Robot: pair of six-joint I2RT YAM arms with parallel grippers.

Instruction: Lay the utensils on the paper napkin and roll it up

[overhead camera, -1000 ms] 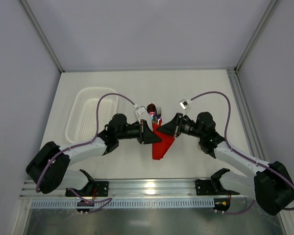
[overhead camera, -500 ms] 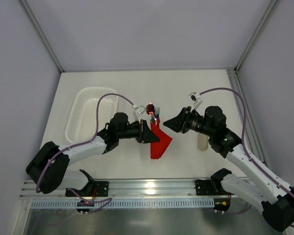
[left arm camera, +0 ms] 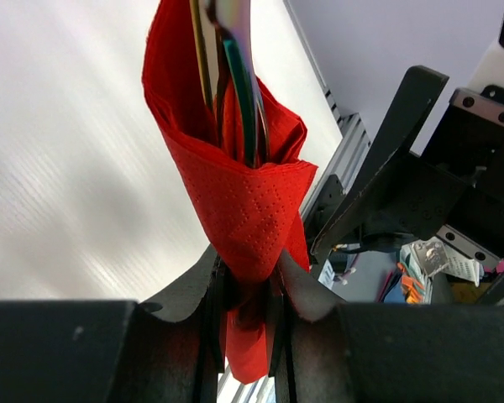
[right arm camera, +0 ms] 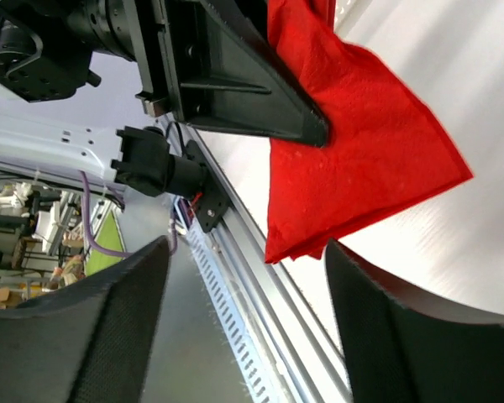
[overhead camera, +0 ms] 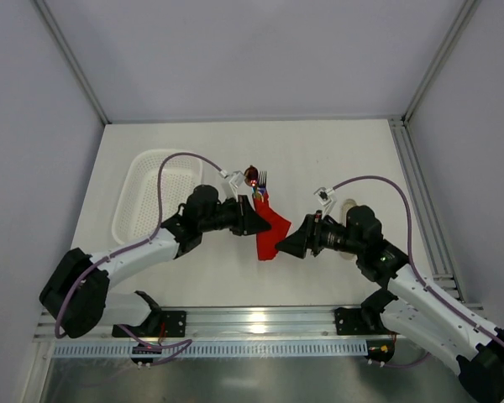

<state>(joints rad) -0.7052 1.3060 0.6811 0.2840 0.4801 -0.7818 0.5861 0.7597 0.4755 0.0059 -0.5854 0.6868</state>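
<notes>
The red paper napkin (overhead camera: 275, 234) is wrapped into a loose cone around the utensils (overhead camera: 255, 179), whose spoon bowl and fork tines stick out of its far end. My left gripper (overhead camera: 256, 225) is shut on the wrapped napkin's middle. In the left wrist view the cone (left arm camera: 248, 201) rises from between the jaws, with the shiny utensil shafts (left arm camera: 235, 67) inside it. My right gripper (overhead camera: 286, 245) stands open just right of the napkin's near end, touching nothing. In the right wrist view the napkin's loose flap (right arm camera: 361, 168) hangs ahead of the wide-apart fingers (right arm camera: 84, 336).
A white perforated basket (overhead camera: 139, 180) sits at the left of the table. A beige oblong tray (overhead camera: 349, 205) peeks out behind the right arm. The metal rail (overhead camera: 260, 323) runs along the near edge, close below the right gripper.
My right gripper swung out to the right, away from the napkin, then came back by the napkin's near end and opened wide. The left gripper carried the bundle slightly farther away.
</notes>
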